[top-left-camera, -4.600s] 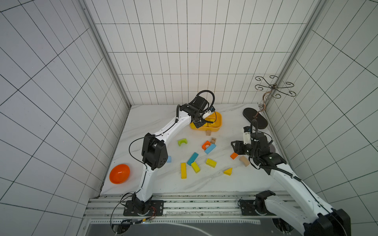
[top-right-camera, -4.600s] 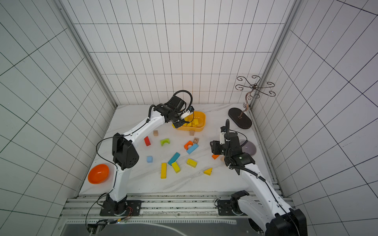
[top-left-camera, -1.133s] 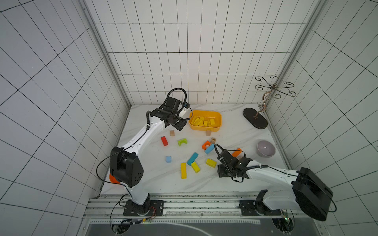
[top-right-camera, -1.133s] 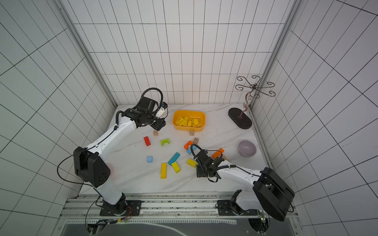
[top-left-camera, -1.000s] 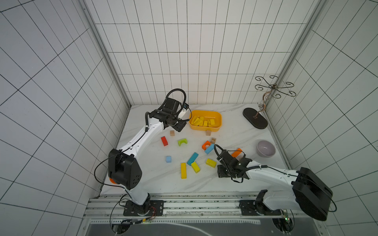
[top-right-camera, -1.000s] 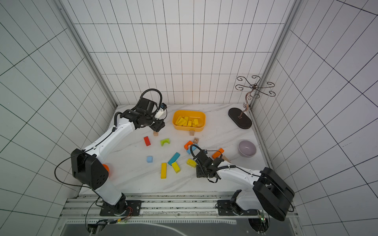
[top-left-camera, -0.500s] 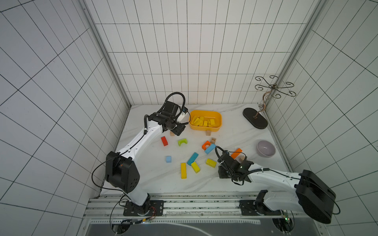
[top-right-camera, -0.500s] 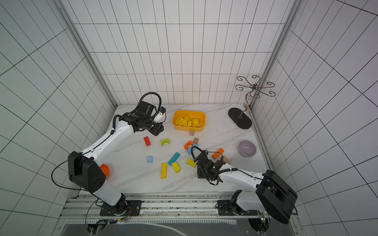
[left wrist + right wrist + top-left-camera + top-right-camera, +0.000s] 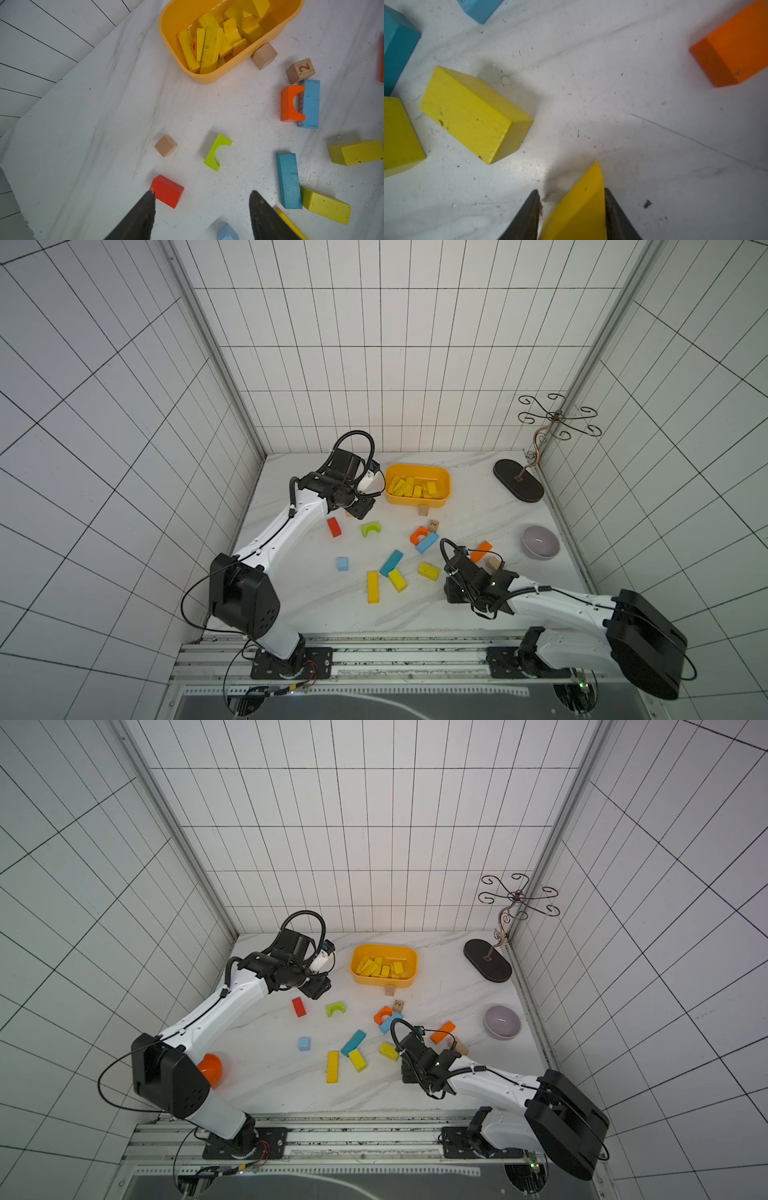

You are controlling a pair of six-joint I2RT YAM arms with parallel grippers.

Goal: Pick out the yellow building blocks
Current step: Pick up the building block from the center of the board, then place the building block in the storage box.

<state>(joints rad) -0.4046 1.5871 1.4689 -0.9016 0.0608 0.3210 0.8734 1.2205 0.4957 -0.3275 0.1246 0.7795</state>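
Wedge, yellow painted wood (image 9: pixel 583 207), pinched in right pincer (image 9: pixel 571 190); yellow bar (image 9: pixel 372 587), two yellow bricks (image 9: pixel 397 580) loose beyond. Left pincer (image 9: pixel 202 193) agape, empty, near red block (image 9: pixel 167 191). Wooden cube (image 9: pixel 300 70) reads "2". Far yellow-orange plastic tub (image 9: pixel 207 78) holds other yellow blocks (image 9: pixel 209 47).

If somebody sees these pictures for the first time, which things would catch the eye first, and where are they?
Most striking is the yellow-orange tub at the back of the marble table, heaped with yellow blocks. In front of it, bright blocks of many colours lie scattered over the table's middle. Near the front edge, the right gripper has a yellow wedge between its fingers.
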